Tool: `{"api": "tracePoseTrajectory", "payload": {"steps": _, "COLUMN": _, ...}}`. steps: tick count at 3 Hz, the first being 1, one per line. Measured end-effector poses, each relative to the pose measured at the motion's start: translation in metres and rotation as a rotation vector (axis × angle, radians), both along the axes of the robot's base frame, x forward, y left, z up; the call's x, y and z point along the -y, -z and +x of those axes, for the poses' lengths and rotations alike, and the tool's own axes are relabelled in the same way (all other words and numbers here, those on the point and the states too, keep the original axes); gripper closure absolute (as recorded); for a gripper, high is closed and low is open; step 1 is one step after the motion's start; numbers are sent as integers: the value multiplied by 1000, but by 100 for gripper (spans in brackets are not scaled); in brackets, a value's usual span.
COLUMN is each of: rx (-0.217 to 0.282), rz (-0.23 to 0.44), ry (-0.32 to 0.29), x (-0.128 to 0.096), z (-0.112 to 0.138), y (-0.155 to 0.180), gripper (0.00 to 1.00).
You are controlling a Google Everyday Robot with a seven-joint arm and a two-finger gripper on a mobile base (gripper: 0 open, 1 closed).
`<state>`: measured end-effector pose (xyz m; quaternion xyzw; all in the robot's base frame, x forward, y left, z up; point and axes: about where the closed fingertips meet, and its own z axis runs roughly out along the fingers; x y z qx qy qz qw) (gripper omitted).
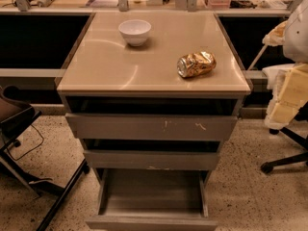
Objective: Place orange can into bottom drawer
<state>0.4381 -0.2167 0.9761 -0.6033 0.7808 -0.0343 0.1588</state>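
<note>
Table [144,61]: beige top, three grey drawers in the front face.

Bottom drawer [151,191]: pulled well out below the front edge, grey floor exposed, nothing seen lying on it. The two shallower drawers [149,127] above it stand out a little and overhang the rear of its floor.

End effector [288,97]: I take the pale blocky shape past the table's right edge to be it. It is off the table, well apart from the can and holding nothing that shows. Spread or pressed together: cannot tell.

White bowl [134,32]: upright near the back edge, left of centre, well apart from the can.

Orange can [196,64]: on the table top, lying on its side, close to the right edge and nearer the front right corner than the back. Silver end faces left, sides crumpled.

Step in hand (judgement): the reach and grasp are not yet begun.
- Come in from above, over the right edge, and close across the can's short width, not along its length.
- The dented skin may slip or crush further, so grip mid-body.
- A can on its side may roll toward the front or back edge if nudged; descend straight.
- For release, carry it forward past the front edge so the upper drawer fronts are cleared, then lower over the exposed floor.
</note>
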Motion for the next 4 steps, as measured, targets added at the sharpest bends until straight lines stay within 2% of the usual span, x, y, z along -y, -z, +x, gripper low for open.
{"api": "tracePoseTrajectory", "payload": {"steps": 1, "rx": 0, "rz": 0, "ry": 0, "x": 0, "z": 0, "y": 0, "gripper": 0}}
{"api": "tracePoseTrajectory", "payload": {"steps": 2, "rx": 2, "rz": 23, "ry": -16, "x": -3, "z": 14, "y": -5, "gripper": 0}}
{"api": "tracePoseTrajectory", "payload": {"steps": 3, "rx": 7, "rz": 71, "ry": -56, "x": -14, "z": 49, "y": -14, "gripper": 0}}
{"api": "tracePoseTrajectory", "payload": {"steps": 4, "rx": 24, "rz": 117, "ry": -87, "x": -28, "z": 95, "y": -26, "gripper": 0}}
